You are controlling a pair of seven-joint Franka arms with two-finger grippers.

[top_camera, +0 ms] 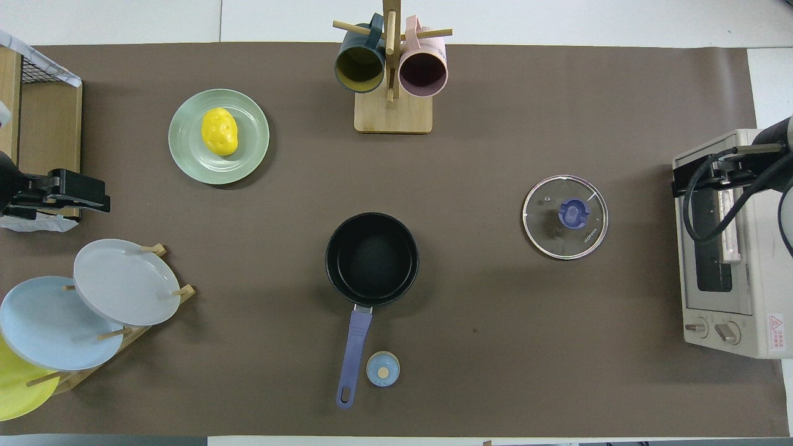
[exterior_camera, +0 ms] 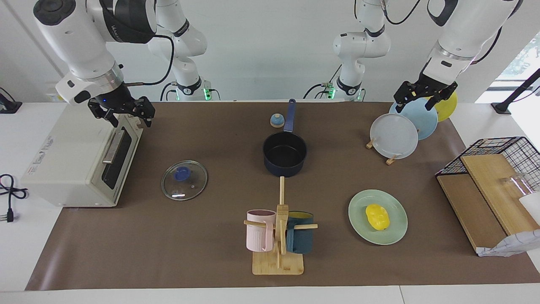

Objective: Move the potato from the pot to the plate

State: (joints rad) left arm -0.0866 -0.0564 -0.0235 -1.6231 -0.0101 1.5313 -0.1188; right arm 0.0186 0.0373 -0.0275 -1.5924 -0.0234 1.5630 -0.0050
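The yellow potato [exterior_camera: 377, 216] [top_camera: 219, 131] lies on the mint-green plate [exterior_camera: 358, 211] [top_camera: 186, 148], toward the left arm's end of the table. The navy pot [exterior_camera: 284, 152] [top_camera: 372, 259] stands mid-table with nothing in it, its blue handle pointing at the robots. My left gripper [exterior_camera: 415, 101] [top_camera: 99, 195] is open and holds nothing, up in the air beside the rack of standing plates. My right gripper [exterior_camera: 124, 118] [top_camera: 712, 176] is open and holds nothing, waiting over the toaster oven's top front edge.
A glass lid [exterior_camera: 184, 180] lies between the pot and the toaster oven [exterior_camera: 76, 156]. A mug rack [exterior_camera: 278, 236] stands farther from the robots than the pot. A plate rack [exterior_camera: 394, 135], a wire basket with boards [exterior_camera: 493, 177] and a small blue knob [exterior_camera: 276, 120] are also here.
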